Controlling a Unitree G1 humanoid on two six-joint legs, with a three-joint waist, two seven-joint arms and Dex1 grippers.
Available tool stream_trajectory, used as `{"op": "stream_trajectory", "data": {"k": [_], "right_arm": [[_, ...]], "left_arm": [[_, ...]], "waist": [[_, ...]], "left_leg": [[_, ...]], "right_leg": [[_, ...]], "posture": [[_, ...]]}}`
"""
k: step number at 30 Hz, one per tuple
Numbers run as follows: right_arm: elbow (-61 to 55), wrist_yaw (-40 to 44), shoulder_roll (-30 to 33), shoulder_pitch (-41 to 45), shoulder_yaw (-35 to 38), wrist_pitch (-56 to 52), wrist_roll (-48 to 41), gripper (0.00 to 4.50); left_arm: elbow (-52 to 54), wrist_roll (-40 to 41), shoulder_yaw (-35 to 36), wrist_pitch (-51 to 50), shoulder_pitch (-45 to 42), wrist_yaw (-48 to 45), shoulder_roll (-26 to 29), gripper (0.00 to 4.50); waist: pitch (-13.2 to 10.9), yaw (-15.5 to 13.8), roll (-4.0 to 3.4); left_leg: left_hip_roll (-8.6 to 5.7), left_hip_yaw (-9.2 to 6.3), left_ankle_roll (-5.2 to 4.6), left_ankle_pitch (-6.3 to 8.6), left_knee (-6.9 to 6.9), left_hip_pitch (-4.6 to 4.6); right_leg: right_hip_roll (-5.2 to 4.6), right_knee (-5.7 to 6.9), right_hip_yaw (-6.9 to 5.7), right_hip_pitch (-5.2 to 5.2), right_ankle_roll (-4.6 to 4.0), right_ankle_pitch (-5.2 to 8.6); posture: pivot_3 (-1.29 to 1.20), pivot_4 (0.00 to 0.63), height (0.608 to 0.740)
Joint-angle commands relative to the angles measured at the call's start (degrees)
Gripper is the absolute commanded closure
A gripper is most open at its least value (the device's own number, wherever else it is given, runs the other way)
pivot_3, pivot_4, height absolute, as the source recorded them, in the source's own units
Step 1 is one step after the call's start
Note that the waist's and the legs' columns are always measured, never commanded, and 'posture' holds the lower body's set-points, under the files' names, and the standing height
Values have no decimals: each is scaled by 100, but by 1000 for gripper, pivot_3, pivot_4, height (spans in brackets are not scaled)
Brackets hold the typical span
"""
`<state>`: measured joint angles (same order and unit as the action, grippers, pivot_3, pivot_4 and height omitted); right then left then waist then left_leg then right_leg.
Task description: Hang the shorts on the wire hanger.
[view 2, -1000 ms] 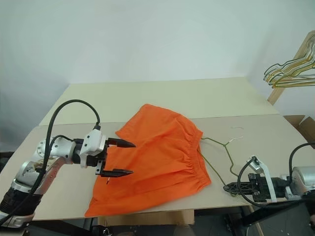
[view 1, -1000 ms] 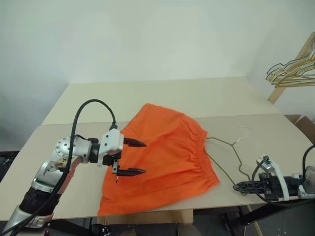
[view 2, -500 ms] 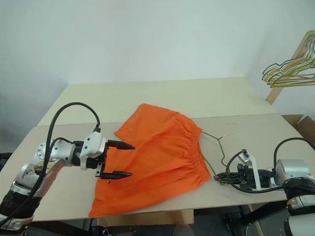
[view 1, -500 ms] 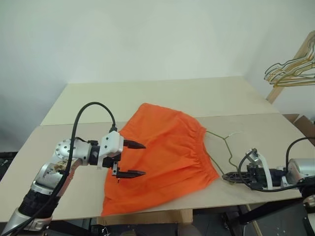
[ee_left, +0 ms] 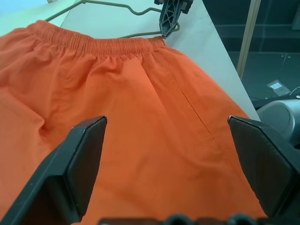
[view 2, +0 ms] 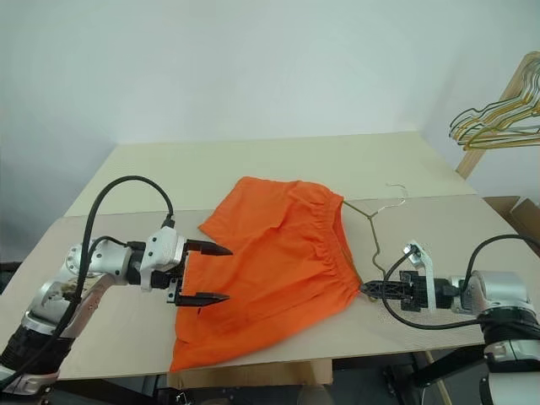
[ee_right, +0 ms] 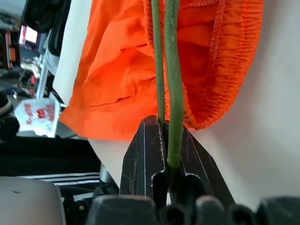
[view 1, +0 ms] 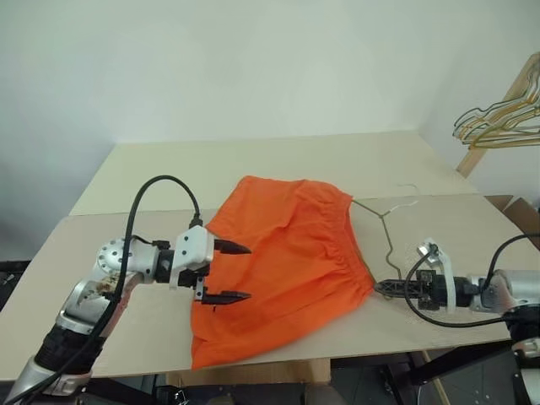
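Shorts, bright orange and crumpled, lie on the surface, gathered waistband toward the right end effector, which clamps the thin wire hanger. Left end effector hovers spread, empty.

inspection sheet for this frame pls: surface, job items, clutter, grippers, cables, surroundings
Surface: beige table, two boards joined by a seam.
Job's things: orange shorts lie flat, waistband toward the right arm; wire hanger partly under the waistband, hook pointing away from the robot.
Clutter: nothing seen.
Grippers: left gripper open, hovering over the shorts' near-left part, holding nothing; right gripper shut on the hanger's corner beside the waistband.
Cables: black cable loops above the left arm; another loops at the right wrist.
Surroundings: pale wall; bunch of hangers on a wooden rack at far right.
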<state>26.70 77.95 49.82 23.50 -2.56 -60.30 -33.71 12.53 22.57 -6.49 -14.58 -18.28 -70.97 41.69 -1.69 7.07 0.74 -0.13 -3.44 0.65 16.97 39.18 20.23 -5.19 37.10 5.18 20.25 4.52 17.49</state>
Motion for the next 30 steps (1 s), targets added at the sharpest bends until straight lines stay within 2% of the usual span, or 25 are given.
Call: {"op": "stream_trajectory", "data": {"k": [1,3,6,11,16,18,20,27,30], "right_arm": [[-423,-17,37,86,234,503,72,4500],[-577,-66,36,67,247,797,167,4500],[-917,-57,111,32,130,1369,430,4500],[-1256,-176,189,201,-33,1808,883,4500],[-1399,-190,211,392,-221,2182,1259,4500],[-1467,-198,206,489,-287,2266,1362,4500],[-1588,-217,217,574,-426,2355,1517,4500],[-2027,-202,211,666,-697,2629,1860,4500],[-2139,-228,167,759,-746,2569,1912,4500]], "left_arm": [[-423,61,213,150,-818,317,-356,14],[-912,-42,297,238,-1397,524,-590,14],[-2375,-383,325,736,-2713,564,-769,14],[-5088,-839,138,1844,-4714,-345,-854,14],[-7124,-1294,-8,2470,-6021,-1167,-1104,14],[-7583,-1335,-72,2512,-6326,-1788,-1175,14],[-7824,-1316,-422,2492,-6510,-2121,-1192,14],[-8266,-1687,-1118,3142,-6652,-2153,-1376,14],[-8322,-1729,-1358,3348,-6639,-2153,-1429,14]], "waist": [[0,-20,0],[-1,-35,2],[-1,-16,2],[-1,79,0],[-3,158,0],[-4,176,-1],[-6,206,-3],[-8,321,-4],[-11,339,-7]], "left_leg": [[0,0,0,0,0,0],[-4,-6,2,-2,9,6],[-6,-9,3,-2,15,9],[-6,-2,3,-2,14,9],[-8,10,2,-3,11,23],[-9,13,2,-3,12,29],[-8,18,1,-2,12,37],[-7,1,1,-3,18,64],[-7,-21,0,-3,46,103]], "right_leg": [[0,0,0,0,1,-1],[-3,1,-11,-1,3,-2],[-2,0,-13,0,4,-5],[1,-4,-13,4,4,-5],[-1,-12,-16,14,7,-3],[-2,-15,-16,17,9,-2],[1,-13,-16,24,10,-1],[0,-2,-16,52,11,-1],[1,15,-15,91,10,-1]], "posture": [[-124,0,740],[-124,0,740],[-125,0,740],[-136,0,740],[-148,0,740],[-159,0,740],[-167,0,740],[-182,0,740],[-186,0,740]]}}
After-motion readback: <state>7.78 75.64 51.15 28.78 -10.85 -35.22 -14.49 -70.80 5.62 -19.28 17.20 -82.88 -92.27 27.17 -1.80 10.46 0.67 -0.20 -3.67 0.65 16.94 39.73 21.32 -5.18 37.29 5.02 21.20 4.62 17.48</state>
